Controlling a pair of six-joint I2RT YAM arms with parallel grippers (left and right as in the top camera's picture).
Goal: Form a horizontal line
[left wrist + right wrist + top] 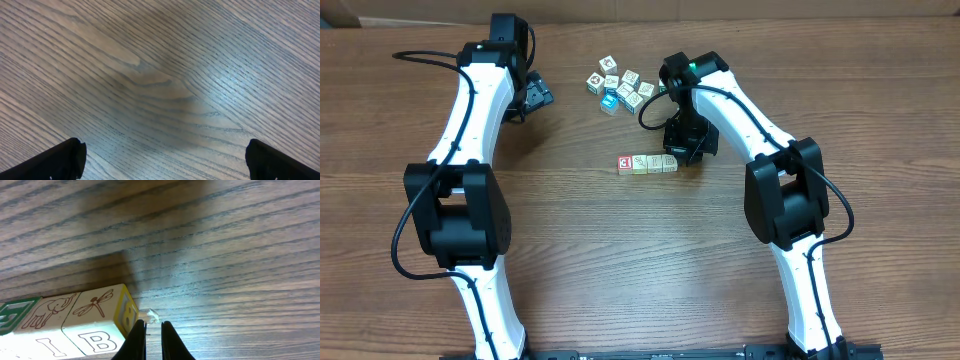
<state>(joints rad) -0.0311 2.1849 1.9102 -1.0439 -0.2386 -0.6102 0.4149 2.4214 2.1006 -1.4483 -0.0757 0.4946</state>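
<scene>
The horizontal line lies in the middle of the table: a red-and-white cube at its left end and three pale cream cubes to its right, touching. My right gripper is at the line's right end. In the right wrist view its fingers are shut with only a thin gap and hold nothing, right beside the end cube, which shows a dragonfly and a B. My left gripper is far off at the back left, open and empty over bare wood.
An irregular bunch of white, yellow and blue-edged cubes lies at the back centre, between the two arms. A tiny white chip lies on the wood just ahead of the right fingertips.
</scene>
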